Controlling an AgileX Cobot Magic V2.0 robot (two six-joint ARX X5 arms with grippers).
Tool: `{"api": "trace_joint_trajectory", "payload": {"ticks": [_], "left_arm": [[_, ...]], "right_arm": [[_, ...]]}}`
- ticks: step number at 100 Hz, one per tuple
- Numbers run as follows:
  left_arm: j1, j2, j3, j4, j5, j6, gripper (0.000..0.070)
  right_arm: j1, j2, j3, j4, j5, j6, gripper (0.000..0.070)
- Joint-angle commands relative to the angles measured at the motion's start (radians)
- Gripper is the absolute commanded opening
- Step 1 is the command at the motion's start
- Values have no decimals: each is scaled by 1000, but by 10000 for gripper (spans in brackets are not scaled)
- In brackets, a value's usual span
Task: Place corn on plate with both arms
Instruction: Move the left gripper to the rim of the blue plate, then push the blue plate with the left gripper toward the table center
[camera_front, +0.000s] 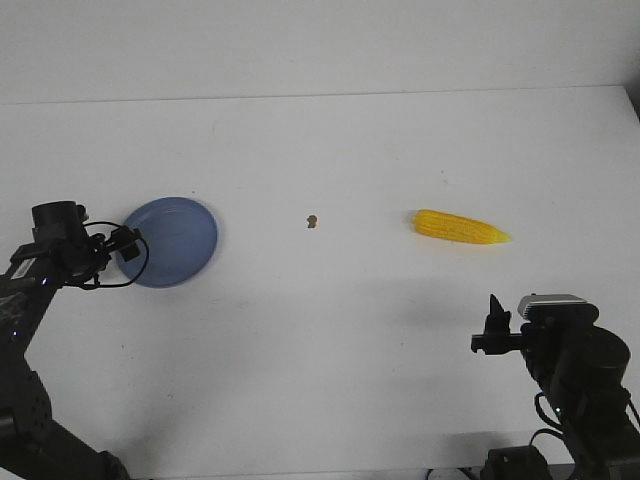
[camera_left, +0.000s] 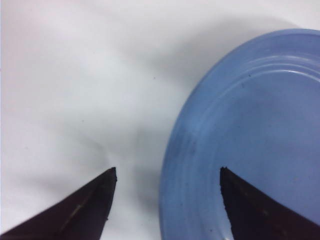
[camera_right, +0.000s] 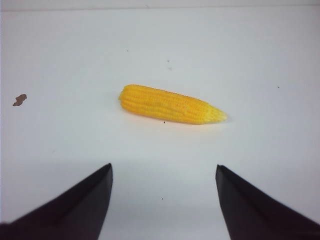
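Observation:
The yellow corn (camera_front: 461, 227) lies flat on the white table at the right, pointed end to the right; the right wrist view shows the corn (camera_right: 170, 104) ahead of the jaws. My right gripper (camera_front: 492, 330) is open and empty, nearer the front edge than the corn. The periwinkle-blue plate (camera_front: 185, 235) sits at the left and is empty. My left gripper (camera_front: 128, 243) is open at the plate's left rim (camera_left: 172, 165), one finger over the plate (camera_left: 250, 115), the other over bare table.
A tiny brown speck (camera_front: 312, 221) lies on the table between plate and corn, also seen in the right wrist view (camera_right: 20, 99). The table's far edge meets a pale wall at the back.

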Motion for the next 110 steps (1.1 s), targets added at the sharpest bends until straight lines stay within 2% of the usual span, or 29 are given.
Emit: {"api": "trace_joint_trajectory", "payload": {"ticks": [1,45,52,57,62,69,89,110], "left_arm": [[3,30,20,3,3,-3,427],[0,66,20,4,3,-3,429],[0,67,20,1,3,-3,373],[0,67,20,-2,3,-2,255],[0,67,20,-6,3,-2,99],[1,67,20,-10,3,-2,4],[4,66,20,-10,12,-3,6],[21,28,20,-14,176,-31,6]], "right_arm": [[1,3,17,10,1,10,435],[1,3,17,10,1,10,435],[1,3,17,10,1,10,435],[1,3,17,10,1,10,435],[1,3,17,10,1,10,435],[1,3,17,10,1,10,435],[1,3,17,10,1,10,434],[1,3,17,10,1,10,435]]}}
